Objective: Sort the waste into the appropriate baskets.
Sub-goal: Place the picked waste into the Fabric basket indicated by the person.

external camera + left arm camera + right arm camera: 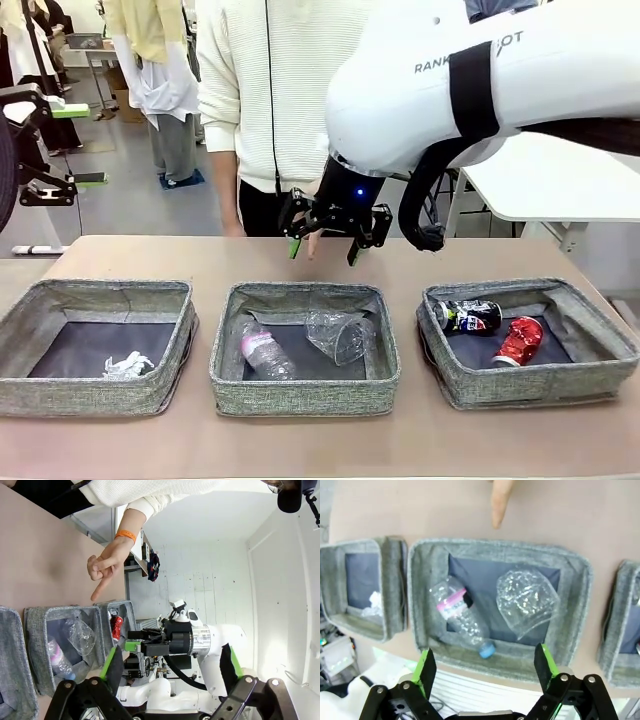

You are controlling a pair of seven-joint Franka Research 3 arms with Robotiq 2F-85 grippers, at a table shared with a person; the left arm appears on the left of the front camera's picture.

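Note:
Three grey woven baskets stand in a row. A white paper wad (125, 365) lies in the left basket (90, 395). The middle basket (305, 388) holds the clear bottle with pink label (262, 350) and the clear plastic cup (340, 335). In the right basket (545, 385) lie the dark can (468, 316) and the red can (518, 340). My right gripper (325, 240) hangs open and empty above the far rim of the middle basket; its wrist view looks down on the bottle (462, 617) and cup (527, 600). My left gripper (85, 145) is raised at the far left, open and empty.
A person in a white sweater stands at the far side, one finger (499, 502) pointing down at the table just behind the middle basket. The hand (102, 572) wears an orange wristband. Bare tabletop (150, 255) lies behind the baskets.

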